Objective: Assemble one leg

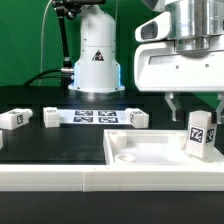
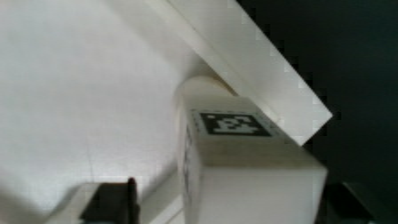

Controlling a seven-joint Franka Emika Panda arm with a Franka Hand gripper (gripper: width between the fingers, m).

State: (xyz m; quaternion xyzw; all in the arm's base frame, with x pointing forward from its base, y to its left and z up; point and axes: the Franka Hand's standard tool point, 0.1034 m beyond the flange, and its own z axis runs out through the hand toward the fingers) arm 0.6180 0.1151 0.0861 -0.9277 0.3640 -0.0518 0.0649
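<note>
One leg (image 1: 198,133), a small white post with square tags on its faces, stands upright on the white tray (image 1: 140,150) by its rim, at the exterior view's right. My gripper (image 1: 196,103) hangs just above it, jaws open, one finger to each side of the leg's top. In the wrist view the leg (image 2: 240,150) fills the space between my dark fingers (image 2: 116,200) with a gap only on the left side; my gripper (image 2: 240,208) is not closed on it. The tray's floor (image 2: 71,90) and rim (image 2: 258,60) lie behind the leg.
Four more white legs lie on the black table: two at the exterior view's far left (image 1: 12,118), one (image 1: 52,117) and one (image 1: 137,117) at the ends of the marker board (image 1: 95,117). The robot base (image 1: 97,60) stands behind it.
</note>
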